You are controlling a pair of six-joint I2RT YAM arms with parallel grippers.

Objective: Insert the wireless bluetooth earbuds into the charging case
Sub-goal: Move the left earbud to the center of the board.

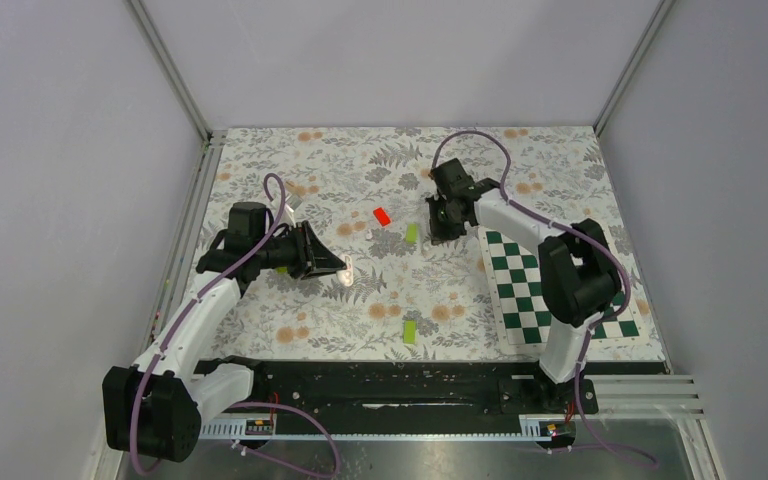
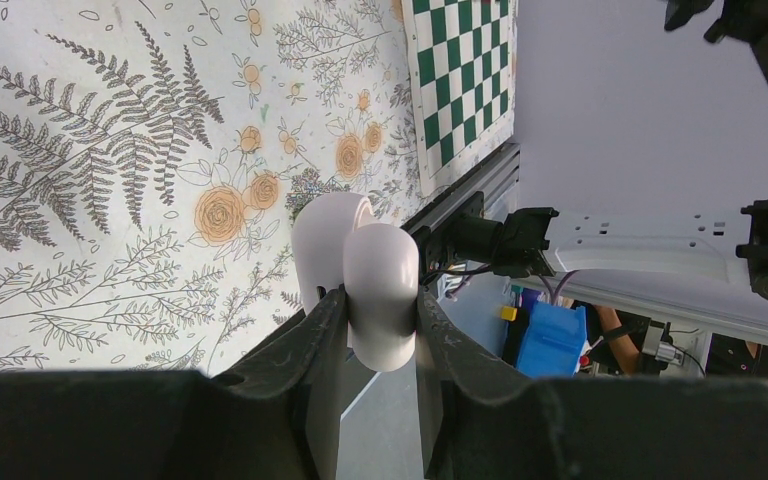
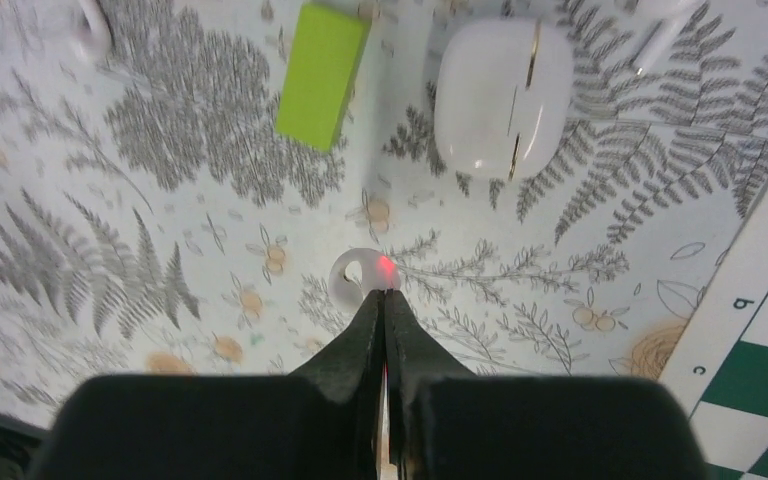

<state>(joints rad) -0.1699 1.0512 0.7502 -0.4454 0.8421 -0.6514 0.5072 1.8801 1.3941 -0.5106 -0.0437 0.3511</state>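
Left gripper [image 2: 380, 296] clamps open white case [image 2: 381, 262], held above bench [image 1: 560, 160] left of centre. Right gripper [image 3: 383, 293] closed, fingers pressed together, near bench centre; tiny white earbud [image 3: 350, 276] at tips; grip unclear.

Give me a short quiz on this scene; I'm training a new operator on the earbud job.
1. True or false: the left end effector grips the white case.
2. The right end effector is: A wide open, B shut, C out of view.
3. One small block is not green; what colour is it?
Key: 1 true; 2 B; 3 red.
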